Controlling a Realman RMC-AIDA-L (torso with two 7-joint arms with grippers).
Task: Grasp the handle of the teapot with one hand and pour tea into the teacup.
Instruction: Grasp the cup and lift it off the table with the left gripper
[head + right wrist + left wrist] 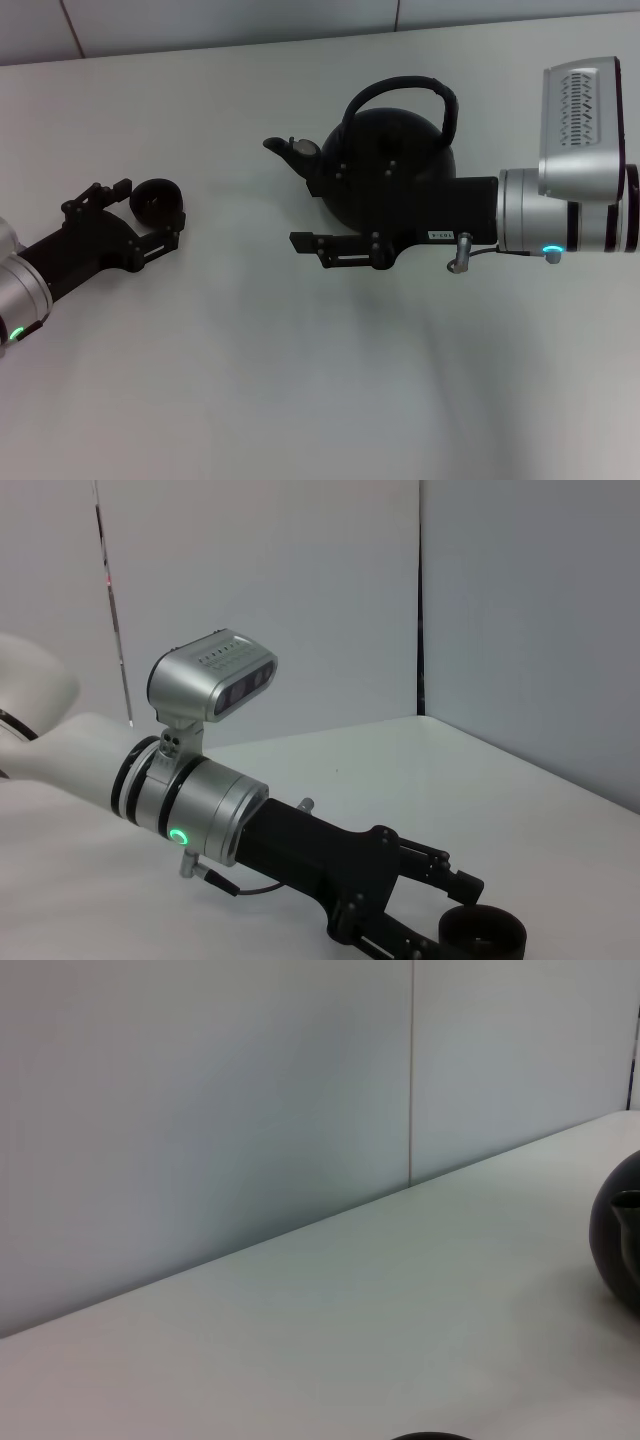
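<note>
1. Head view: left gripper (152,217) is bracketing the teacup (157,199), fingers spread
2. Right gripper (305,212), fingers spread, is flanking the teapot (390,170) below its handle (400,92); closing here risks missing it

The teapot (385,170), a large round matte-black pot, is sitting upright on the white surface just right of centre, its short curved spout pointing left and its body partly hidden by the arm crossing in front of it. The handle (420,92), a tall black hoop that looks wrapped or ribbed, is arching up over the pot's top with nothing touching it. The teacup (157,200), a tiny low black handleless bowl, is standing upright well apart to the left of the spout; its contents cannot be made out.
</note>
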